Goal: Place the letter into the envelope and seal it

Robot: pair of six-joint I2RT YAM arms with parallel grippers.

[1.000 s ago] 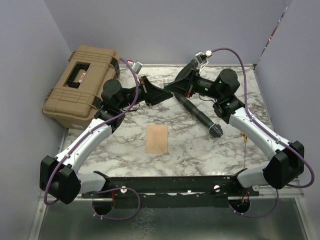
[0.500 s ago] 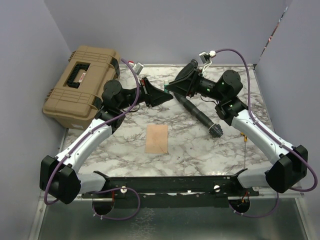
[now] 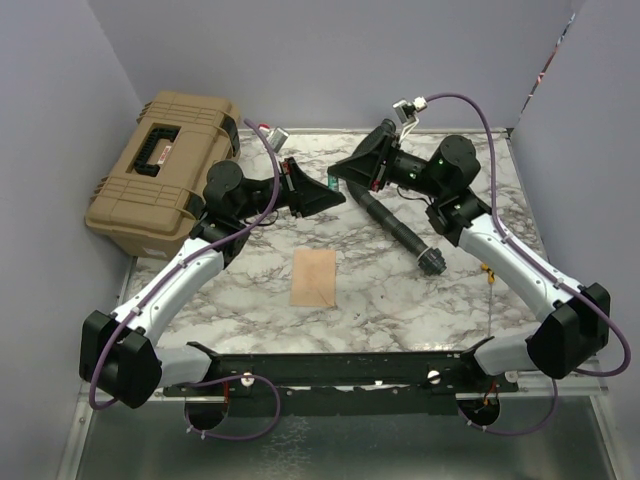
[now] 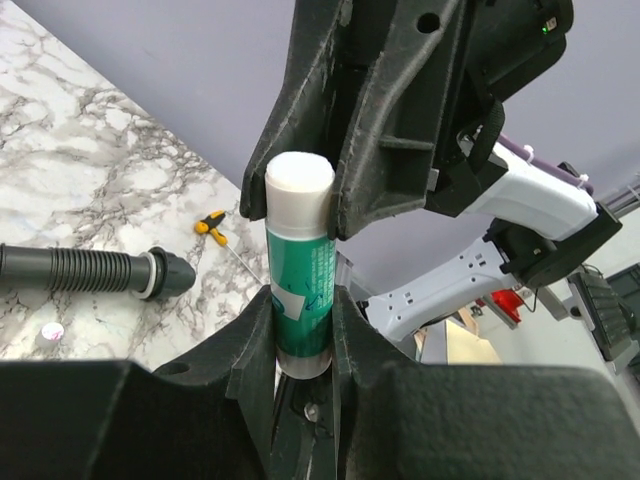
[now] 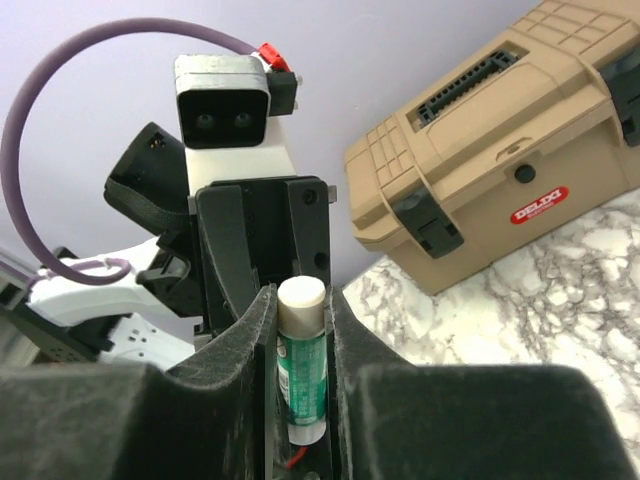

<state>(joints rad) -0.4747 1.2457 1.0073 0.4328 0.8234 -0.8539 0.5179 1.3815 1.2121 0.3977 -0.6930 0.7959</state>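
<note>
One kraft-brown envelope [image 3: 313, 278] lies flat near the middle of the desk [image 3: 400, 290], a little toward its near edge. Above the far half of the desk, the left claw [image 4: 300, 305] and the right claw [image 5: 302, 305] meet, each closed snugly on one end of a green glue stick [image 4: 300, 250].

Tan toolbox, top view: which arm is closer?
Left. The left arm passes right beside the toolbox; the right arm is on the opposite side, well apart from it.
</note>
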